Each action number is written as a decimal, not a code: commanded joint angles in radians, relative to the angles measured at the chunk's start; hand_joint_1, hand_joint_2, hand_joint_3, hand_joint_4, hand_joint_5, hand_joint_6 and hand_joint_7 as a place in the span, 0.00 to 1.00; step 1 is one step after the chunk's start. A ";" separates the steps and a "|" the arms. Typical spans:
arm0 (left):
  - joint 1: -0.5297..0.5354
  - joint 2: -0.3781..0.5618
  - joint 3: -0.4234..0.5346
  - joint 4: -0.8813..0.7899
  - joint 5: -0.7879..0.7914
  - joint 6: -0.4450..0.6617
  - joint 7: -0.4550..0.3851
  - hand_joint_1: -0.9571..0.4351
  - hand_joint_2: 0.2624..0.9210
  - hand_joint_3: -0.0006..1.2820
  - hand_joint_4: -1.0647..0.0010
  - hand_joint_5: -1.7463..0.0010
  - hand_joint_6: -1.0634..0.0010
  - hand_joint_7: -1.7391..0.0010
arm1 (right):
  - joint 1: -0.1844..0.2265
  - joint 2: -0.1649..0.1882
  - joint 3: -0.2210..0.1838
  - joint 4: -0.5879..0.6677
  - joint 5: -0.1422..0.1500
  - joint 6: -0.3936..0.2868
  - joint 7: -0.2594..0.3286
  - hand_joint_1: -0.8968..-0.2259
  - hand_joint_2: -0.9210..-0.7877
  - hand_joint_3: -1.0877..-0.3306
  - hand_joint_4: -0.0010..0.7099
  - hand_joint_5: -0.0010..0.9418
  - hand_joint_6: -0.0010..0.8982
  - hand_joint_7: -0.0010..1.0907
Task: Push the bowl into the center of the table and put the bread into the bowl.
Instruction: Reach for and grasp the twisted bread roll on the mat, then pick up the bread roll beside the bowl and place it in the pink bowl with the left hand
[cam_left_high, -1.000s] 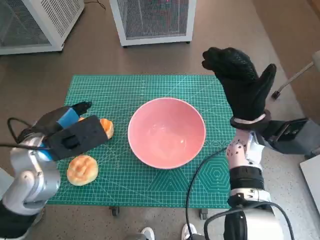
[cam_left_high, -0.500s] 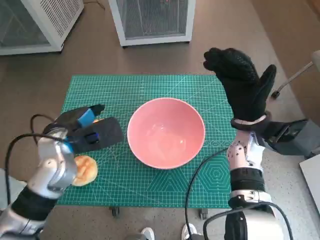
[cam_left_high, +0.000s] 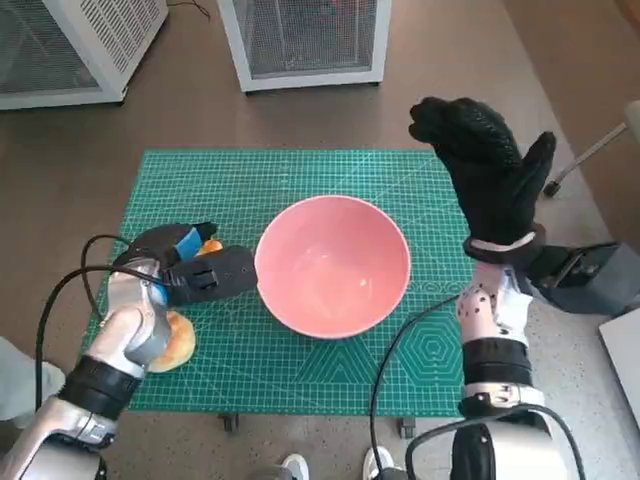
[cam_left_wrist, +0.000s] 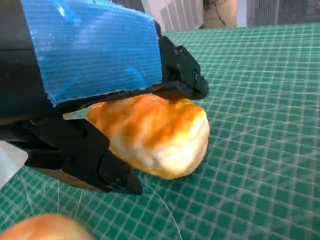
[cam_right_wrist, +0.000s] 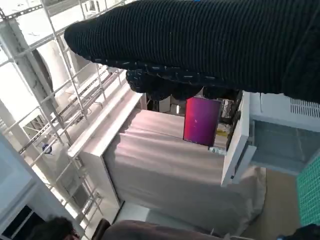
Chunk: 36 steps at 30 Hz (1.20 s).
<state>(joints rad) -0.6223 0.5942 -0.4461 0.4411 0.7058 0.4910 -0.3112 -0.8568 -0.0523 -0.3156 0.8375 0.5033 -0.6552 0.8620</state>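
A brown floor (cam_left_high: 450, 60) carries two white mesh-fronted cabinets (cam_left_high: 305, 40) beyond the worktop, which is covered by a green gridded cutting mat (cam_left_high: 300, 180). The round pink bowl (cam_left_high: 332, 264) sits near the mat's middle. The right robot hand (cam_left_high: 485, 170), in its black glove, is raised above the worktop's right edge, fingers spread, grasping nothing. The left robot hand (cam_left_wrist: 95, 90) closes around a golden bread roll (cam_left_wrist: 157, 132) resting on the mat just left of the bowl; a second golden roll (cam_left_high: 172, 342) lies nearer the front edge. No writing is readable.
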 joint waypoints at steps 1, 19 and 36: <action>-0.021 -0.013 -0.010 0.074 0.021 -0.034 0.028 0.75 0.92 0.05 0.45 0.94 0.45 0.95 | 0.034 0.000 0.002 -0.014 0.000 0.023 -0.011 0.64 0.00 0.85 0.72 0.00 0.76 0.01; -0.012 0.023 0.023 0.033 0.038 -0.059 0.008 0.69 0.99 0.11 0.46 0.19 0.40 0.41 | 0.057 0.010 0.003 -0.059 0.019 0.048 0.002 0.65 0.00 0.85 0.73 0.00 0.77 0.01; 0.088 0.046 0.198 -0.542 0.056 0.011 -0.026 0.69 1.00 0.06 0.36 0.36 0.43 0.28 | 0.051 0.014 -0.001 -0.045 0.026 0.054 0.020 0.65 0.00 0.86 0.74 0.01 0.77 0.01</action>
<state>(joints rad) -0.5552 0.6274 -0.2786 0.0363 0.7436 0.4952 -0.3253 -0.8195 -0.0389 -0.3137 0.7784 0.5164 -0.6164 0.8715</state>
